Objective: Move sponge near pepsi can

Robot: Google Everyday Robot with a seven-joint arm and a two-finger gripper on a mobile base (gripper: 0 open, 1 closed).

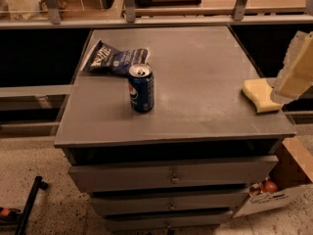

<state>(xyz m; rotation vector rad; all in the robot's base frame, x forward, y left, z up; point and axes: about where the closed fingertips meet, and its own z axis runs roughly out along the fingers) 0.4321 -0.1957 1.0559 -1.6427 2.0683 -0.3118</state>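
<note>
The pale yellow sponge (259, 95) lies flat near the right edge of the grey cabinet top (195, 62). The dark blue pepsi can (141, 88) stands upright left of centre, towards the front, far to the left of the sponge. My cream-coloured gripper (292, 75) comes in from the right edge of the view. It hangs right over the sponge's right end, well above it. Its upper part is cut off by the frame.
A dark blue chip bag (115, 59) lies behind the can at the back left. The cabinet has drawers (171, 176) below. A cardboard box (286, 180) sits on the floor at the right. A shelf rail (146, 21) runs behind the cabinet.
</note>
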